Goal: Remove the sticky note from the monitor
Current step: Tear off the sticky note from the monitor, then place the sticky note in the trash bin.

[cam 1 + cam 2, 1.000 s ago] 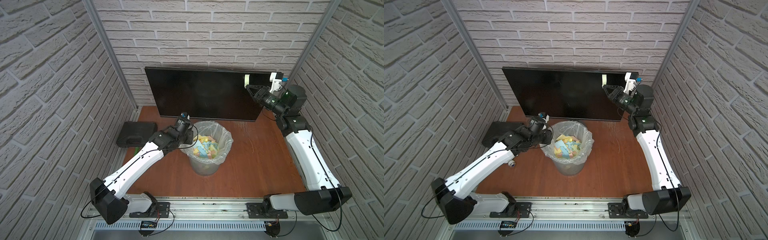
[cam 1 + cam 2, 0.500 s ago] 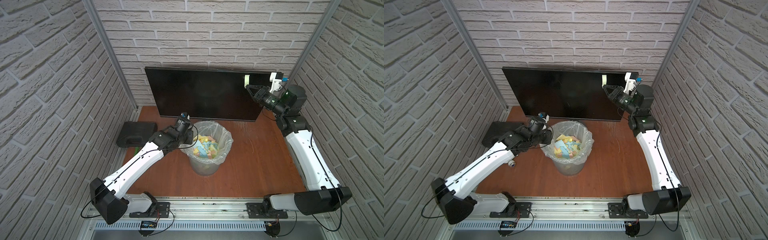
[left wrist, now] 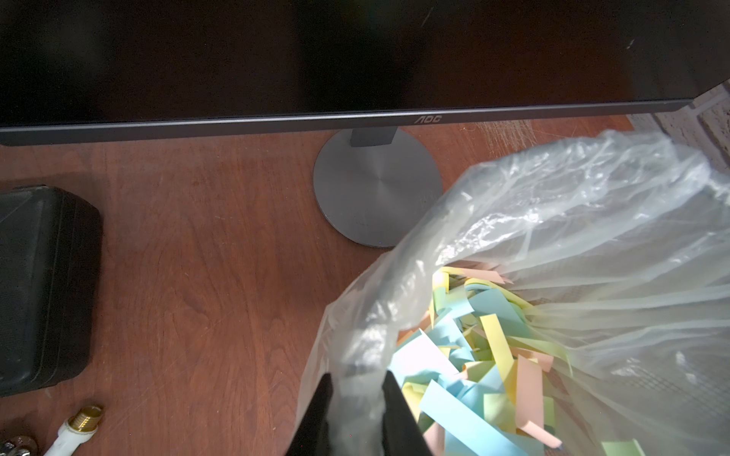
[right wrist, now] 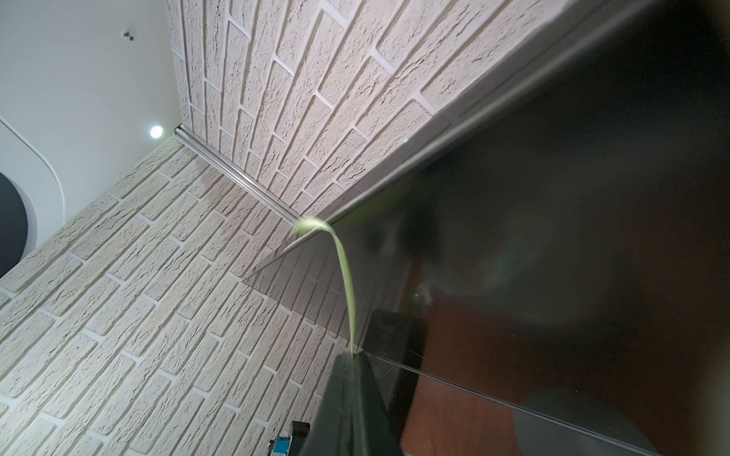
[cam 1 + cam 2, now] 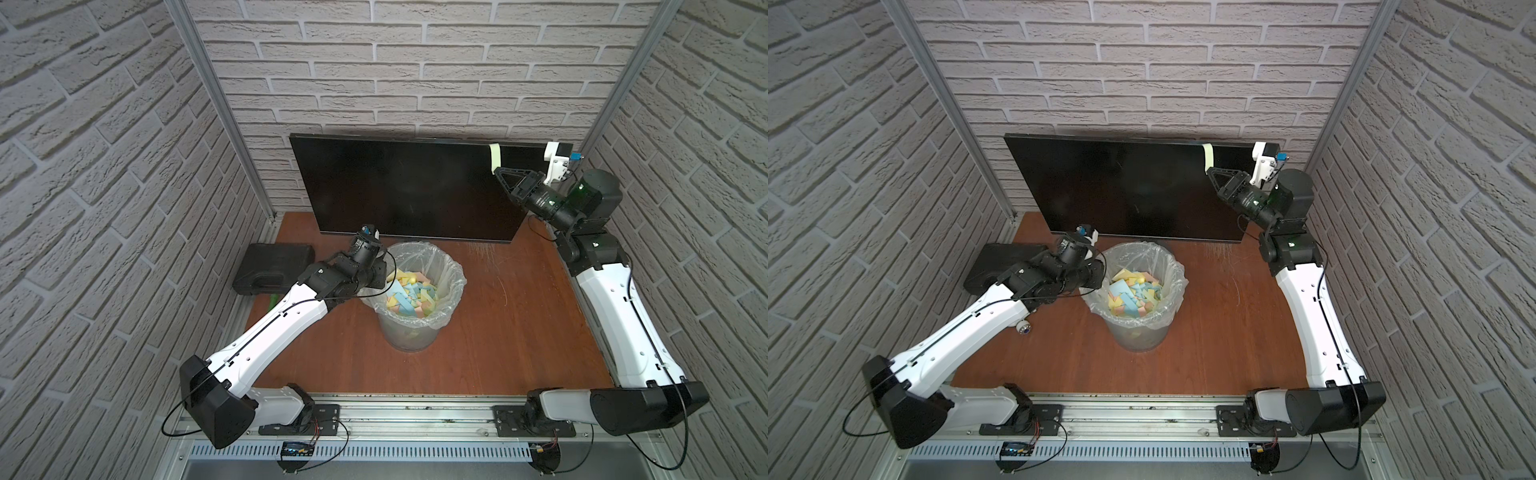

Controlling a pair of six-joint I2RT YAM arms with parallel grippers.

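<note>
The note (image 5: pixel 495 154), pinched at its lower end by the closed right pincer (image 5: pixel 497 171), is already off the monitor (image 5: pixel 399 187); the bag (image 3: pixel 572 205) is clamped by the left pincer (image 3: pixel 357 381).

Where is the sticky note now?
In both top views the sticky note stands up free in front of the monitor's top edge, near its right end, pinched by the right gripper.

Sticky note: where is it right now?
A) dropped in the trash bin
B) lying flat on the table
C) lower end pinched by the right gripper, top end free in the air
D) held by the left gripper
C: in the right wrist view the right gripper is shut on the lower end of the green sticky note, whose top end curls free in the air.
</note>
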